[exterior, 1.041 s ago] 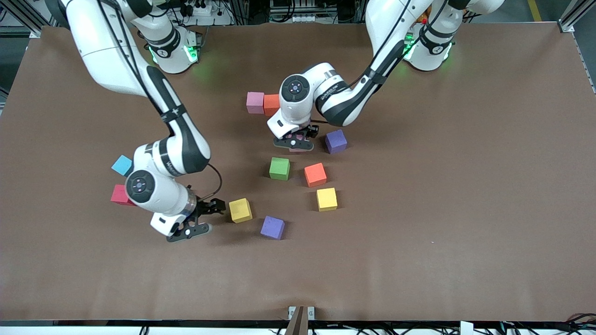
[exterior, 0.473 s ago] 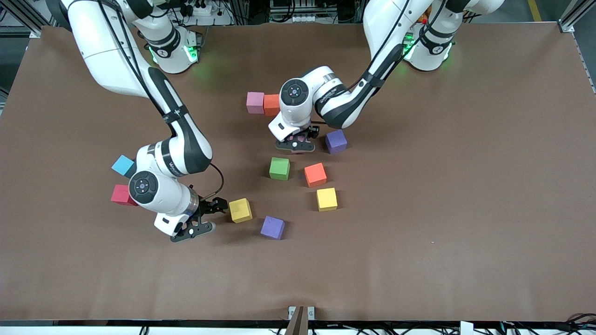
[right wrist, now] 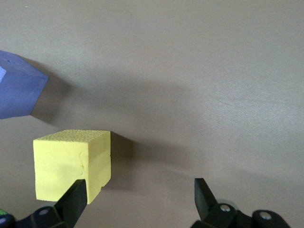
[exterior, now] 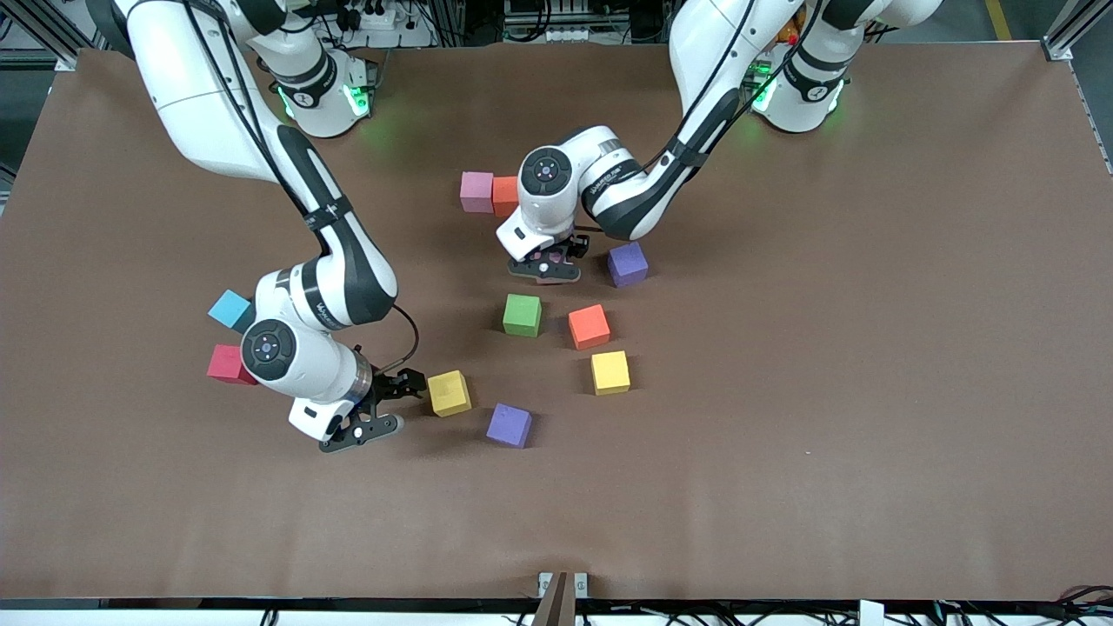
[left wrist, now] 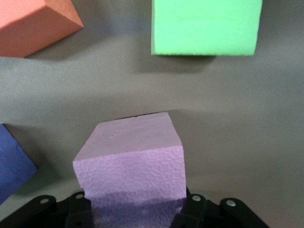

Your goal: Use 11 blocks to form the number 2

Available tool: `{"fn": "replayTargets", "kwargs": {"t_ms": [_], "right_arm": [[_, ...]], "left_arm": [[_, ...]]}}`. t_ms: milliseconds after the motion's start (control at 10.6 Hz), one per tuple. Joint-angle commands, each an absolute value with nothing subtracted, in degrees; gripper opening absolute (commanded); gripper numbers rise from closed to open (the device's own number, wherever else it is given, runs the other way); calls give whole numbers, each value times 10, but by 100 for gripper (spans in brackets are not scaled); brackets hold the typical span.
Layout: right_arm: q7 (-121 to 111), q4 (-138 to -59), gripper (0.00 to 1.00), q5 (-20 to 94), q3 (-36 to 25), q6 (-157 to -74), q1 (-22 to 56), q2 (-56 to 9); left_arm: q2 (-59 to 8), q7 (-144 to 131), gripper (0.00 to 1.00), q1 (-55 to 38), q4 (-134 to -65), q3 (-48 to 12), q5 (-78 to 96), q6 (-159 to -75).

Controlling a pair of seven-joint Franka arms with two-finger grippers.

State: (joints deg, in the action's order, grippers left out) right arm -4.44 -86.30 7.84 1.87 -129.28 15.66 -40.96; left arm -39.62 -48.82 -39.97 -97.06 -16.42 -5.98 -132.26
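Holding a pink block [left wrist: 130, 161] between the fingers of my left gripper [exterior: 548, 265], I have it low over the table, between the orange block [exterior: 505, 195] of the started row and the green block [exterior: 522, 315]. The jaws are closed on its two side faces, squarely, near the middle of the cube. My right gripper [exterior: 376, 409] hovers above and just beside a yellow block [exterior: 449, 393], jaws spread wide and empty; one finger [right wrist: 72, 202] is just over the cube's corner, the other is clear over bare table, so the block is not yet between them.

Two cubes of the number 2 lie touching, a pink one [exterior: 476, 191] and the orange one. The rest are loose: a purple block [exterior: 627, 264] beside my left gripper, a second orange [exterior: 589, 326], a second yellow [exterior: 610, 372] and a second purple [exterior: 509, 425] nearer the camera, blue [exterior: 229, 309] and red [exterior: 228, 364] toward the right arm's end.

These cubes look like light matte foam with a pebbled skin, so I judge they will grip well and not slip, but squash a little under a hard pinch. I would take each on two flat parallel faces, centred, with gentle force. A corner grip could twist the cube, and a nudge would slide its neighbours.
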Motion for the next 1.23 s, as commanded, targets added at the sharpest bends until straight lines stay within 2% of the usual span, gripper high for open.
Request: {"fn": "replayTargets", "kwargs": {"t_ms": [0,1135], "right_arm": [[-47,-846,100,75,22,-1288,156,-419],[-46,-847,100,75,22,-1288,158,-419]], "left_arm": [[-390,-506,0,-404,-1000,-164,-97,-1351],[-395,-544,0,-427,-1005,-164,-98,-1380]]}}
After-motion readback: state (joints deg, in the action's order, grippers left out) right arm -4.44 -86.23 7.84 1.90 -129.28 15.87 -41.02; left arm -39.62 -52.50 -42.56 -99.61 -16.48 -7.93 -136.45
